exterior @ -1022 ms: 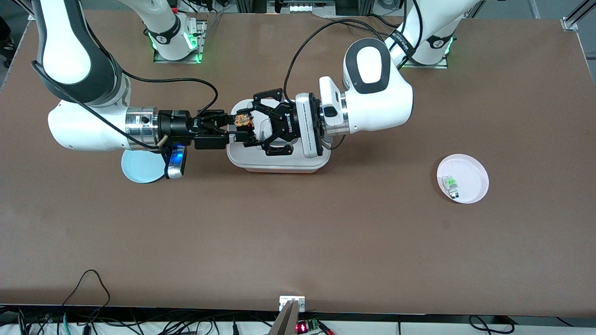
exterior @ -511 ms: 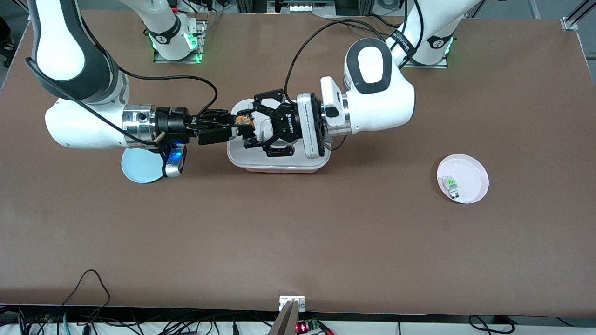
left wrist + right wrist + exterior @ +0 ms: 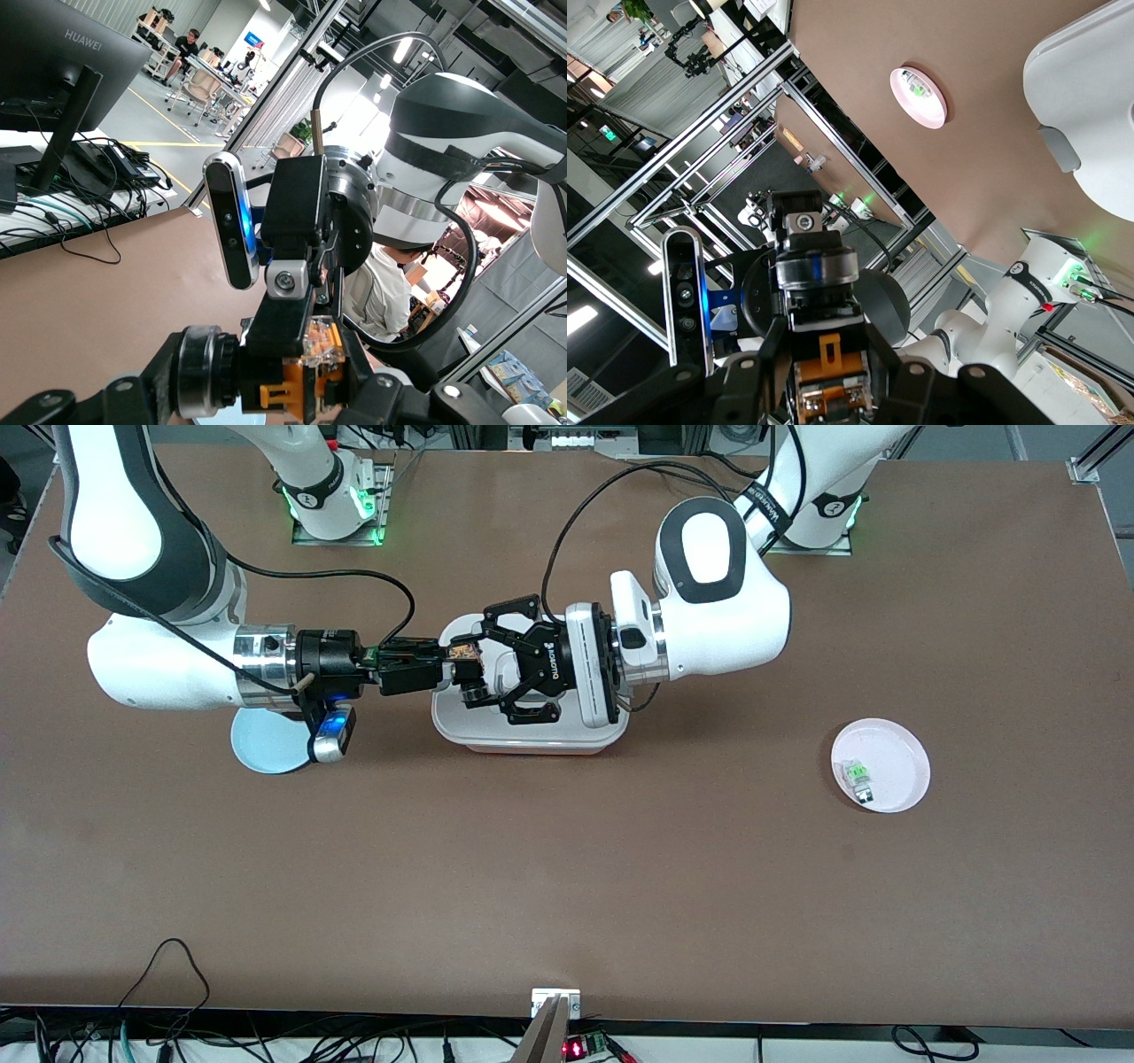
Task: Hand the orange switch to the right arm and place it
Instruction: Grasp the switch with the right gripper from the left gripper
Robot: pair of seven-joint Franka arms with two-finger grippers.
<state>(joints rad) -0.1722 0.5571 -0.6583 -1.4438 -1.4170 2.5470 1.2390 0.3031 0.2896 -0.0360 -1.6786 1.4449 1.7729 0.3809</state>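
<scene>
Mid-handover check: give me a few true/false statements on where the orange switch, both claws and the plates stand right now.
1. The orange switch is up between the two claws, over the white tray. True.
2. The right claw waits over the blue plate. False: it has reached to the switch, over the tray.
3. The pink plate holds a green-topped component. True.
4. The left claw is over the pink plate. False: it is at the switch, over the tray.
</scene>
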